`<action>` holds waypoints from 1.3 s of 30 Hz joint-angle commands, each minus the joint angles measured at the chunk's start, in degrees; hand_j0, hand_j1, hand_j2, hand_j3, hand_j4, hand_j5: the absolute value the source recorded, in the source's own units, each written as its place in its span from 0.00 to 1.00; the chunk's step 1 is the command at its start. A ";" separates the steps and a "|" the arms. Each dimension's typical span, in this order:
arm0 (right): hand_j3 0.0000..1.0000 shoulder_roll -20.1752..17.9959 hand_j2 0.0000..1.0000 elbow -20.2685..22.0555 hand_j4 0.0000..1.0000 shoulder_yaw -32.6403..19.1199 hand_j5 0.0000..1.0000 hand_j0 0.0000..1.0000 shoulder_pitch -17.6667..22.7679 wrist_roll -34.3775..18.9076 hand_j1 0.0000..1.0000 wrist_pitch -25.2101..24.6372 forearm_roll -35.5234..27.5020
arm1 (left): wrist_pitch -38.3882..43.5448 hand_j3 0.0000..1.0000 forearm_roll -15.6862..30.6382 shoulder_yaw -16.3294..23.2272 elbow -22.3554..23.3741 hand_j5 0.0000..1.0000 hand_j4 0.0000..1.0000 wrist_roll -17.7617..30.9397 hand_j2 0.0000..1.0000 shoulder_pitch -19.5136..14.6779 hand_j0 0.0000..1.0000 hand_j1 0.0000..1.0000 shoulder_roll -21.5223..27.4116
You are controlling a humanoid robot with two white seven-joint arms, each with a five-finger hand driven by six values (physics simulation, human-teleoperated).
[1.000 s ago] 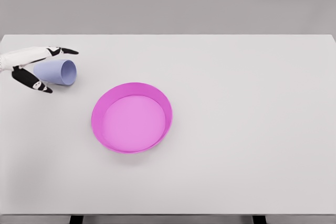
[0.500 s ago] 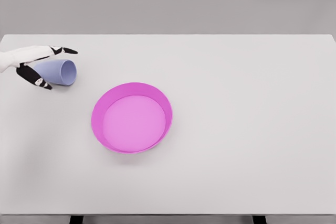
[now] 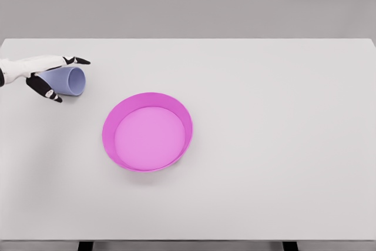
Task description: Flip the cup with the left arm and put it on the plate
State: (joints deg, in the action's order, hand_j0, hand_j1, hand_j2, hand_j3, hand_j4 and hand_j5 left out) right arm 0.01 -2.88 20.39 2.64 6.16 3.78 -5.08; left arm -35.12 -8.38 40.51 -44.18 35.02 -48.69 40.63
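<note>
Lilac cup [image 3: 67, 80] on its side; your left hand [image 3: 41, 72] has closed in, fingers [image 3: 75, 60] now cupping it. Grasp looks nearly set; plate [image 3: 147, 131] waits nearby.

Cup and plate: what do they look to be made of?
The cup looks like matte plastic: flat lavender colour, thin wall at the open mouth, no glare. The plate also looks like plastic, a uniform magenta with a raised rim and only soft shading inside. Both are simulator renders, so glazed ceramic can't be ruled out.
</note>
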 commanded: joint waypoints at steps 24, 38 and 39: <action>1.00 -0.01 1.00 0.07 1.00 0.00 1.00 1.00 0.00 0.00 1.00 0.00 -0.01 | 3.22 0.69 1.43 -0.96 -3.10 0.69 0.69 -0.02 0.69 0.79 0.69 0.69 0.23; 1.00 -0.01 1.00 -0.02 1.00 0.00 1.00 1.00 0.00 0.00 1.00 0.00 -0.01 | 3.57 0.63 28.15 -0.25 -29.29 0.63 0.63 -0.02 0.63 6.76 0.63 0.63 15.09; 1.00 -0.01 1.00 -0.02 1.00 0.00 1.00 1.00 0.00 0.00 1.00 0.00 -0.01 | 3.66 0.63 30.25 -0.52 -31.14 0.63 0.63 -0.02 0.63 8.00 0.63 0.63 16.05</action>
State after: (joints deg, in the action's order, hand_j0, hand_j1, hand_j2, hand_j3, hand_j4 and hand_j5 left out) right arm 0.01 -2.89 20.39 2.64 6.16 3.78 -5.08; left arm -31.76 17.39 40.10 -71.88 35.05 -39.90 54.85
